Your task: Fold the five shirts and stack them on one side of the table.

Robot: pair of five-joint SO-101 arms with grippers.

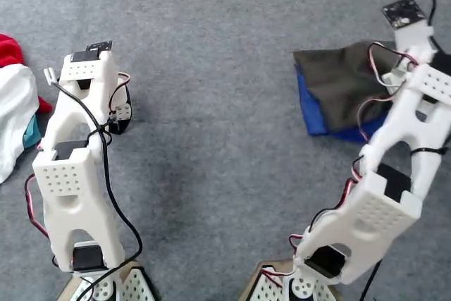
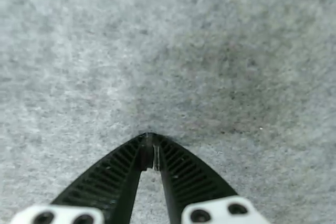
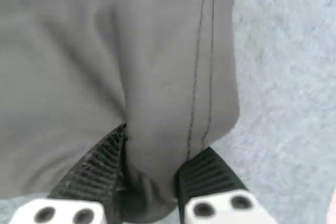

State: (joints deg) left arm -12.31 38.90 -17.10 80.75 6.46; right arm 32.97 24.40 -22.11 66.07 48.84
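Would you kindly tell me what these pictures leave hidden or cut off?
Loose pile of red, white and teal shirts: high view, cut off by the left edge, so its extent is unknown.
Blue shirt: high view, mostly covered by the dark grey shirt and the right arm.
Dark grey shirt's outline: right wrist view, runs past the edges.

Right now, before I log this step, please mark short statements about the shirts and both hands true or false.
1. The dark grey cloth shirt lies on the blue cloth shirt. True.
2. The left hand holds a shirt. False: it is shut on nothing, above the grey felt table.
3. The right hand grips the dark grey cloth shirt. True.
4. The white cloth shirt touches the blue one. False: it lies at the opposite table edge.
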